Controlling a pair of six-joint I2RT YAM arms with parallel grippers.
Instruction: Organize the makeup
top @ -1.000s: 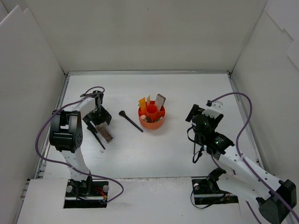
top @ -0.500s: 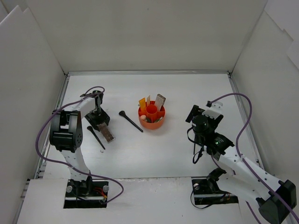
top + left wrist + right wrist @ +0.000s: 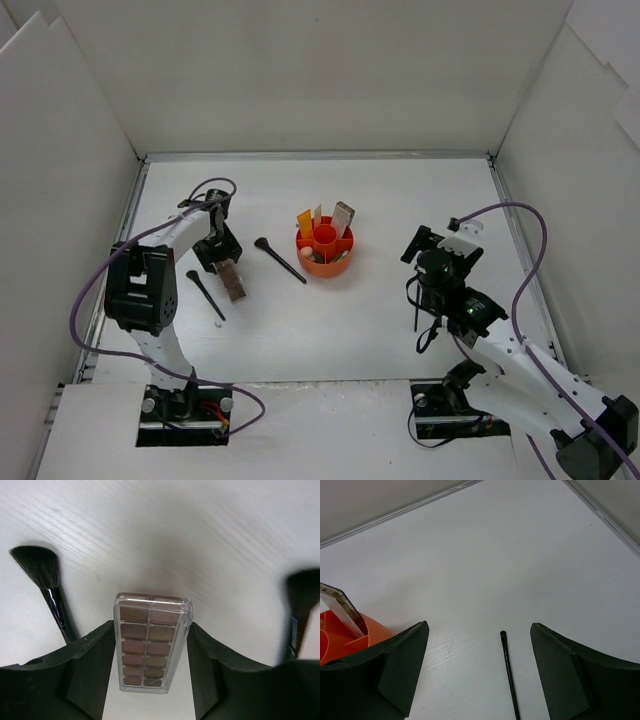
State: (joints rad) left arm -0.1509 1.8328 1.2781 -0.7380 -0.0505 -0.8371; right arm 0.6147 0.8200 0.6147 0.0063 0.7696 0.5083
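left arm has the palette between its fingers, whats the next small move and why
Probably raise the eyeshadow palette straight up before heading for the orange holder. The left gripper clamps its long edges, and a black brush lies on the table between it and the holder, so height first seems safer.
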